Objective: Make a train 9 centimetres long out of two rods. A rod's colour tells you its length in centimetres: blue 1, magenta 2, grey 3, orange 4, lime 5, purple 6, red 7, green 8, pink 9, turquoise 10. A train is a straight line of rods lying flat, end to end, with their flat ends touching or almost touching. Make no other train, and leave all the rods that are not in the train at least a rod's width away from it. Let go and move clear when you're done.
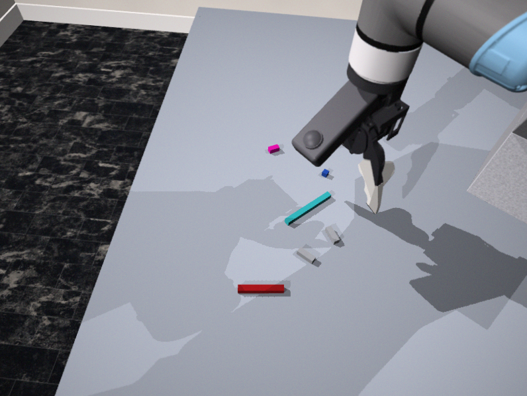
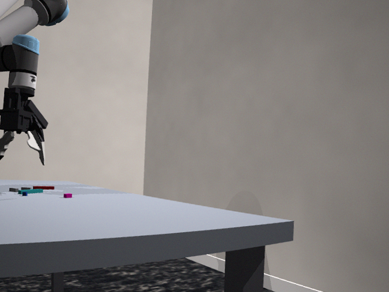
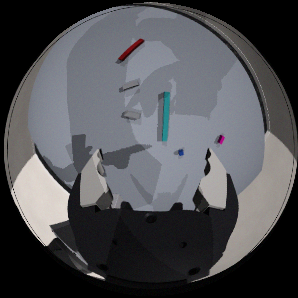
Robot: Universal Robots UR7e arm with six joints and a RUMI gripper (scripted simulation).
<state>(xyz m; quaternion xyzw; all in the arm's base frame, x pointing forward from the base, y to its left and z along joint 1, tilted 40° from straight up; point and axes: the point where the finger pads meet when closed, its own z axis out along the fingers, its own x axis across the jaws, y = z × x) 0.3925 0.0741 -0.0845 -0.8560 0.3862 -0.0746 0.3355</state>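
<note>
A red rod (image 1: 260, 288) lies flat at the near side of the grey table, apart from the others. A magenta rod (image 1: 273, 148) lies at the far side, alone. Between them lie a blue cube (image 1: 325, 172), a long turquoise rod (image 1: 307, 208) and two grey rods (image 1: 332, 234) (image 1: 306, 254). My gripper (image 1: 375, 200) hangs open and empty well above the table, to the right of the turquoise rod. The wrist view shows the red rod (image 3: 130, 50), the turquoise rod (image 3: 164, 116), the blue cube (image 3: 181, 151) and the magenta rod (image 3: 220, 139) beyond my spread fingers.
A grey block (image 1: 502, 179) stands at the table's right edge. The table's left edge drops to a dark tiled floor (image 1: 63, 149). In the exterior view my gripper (image 2: 20, 150) hangs high above the rods (image 2: 32, 190).
</note>
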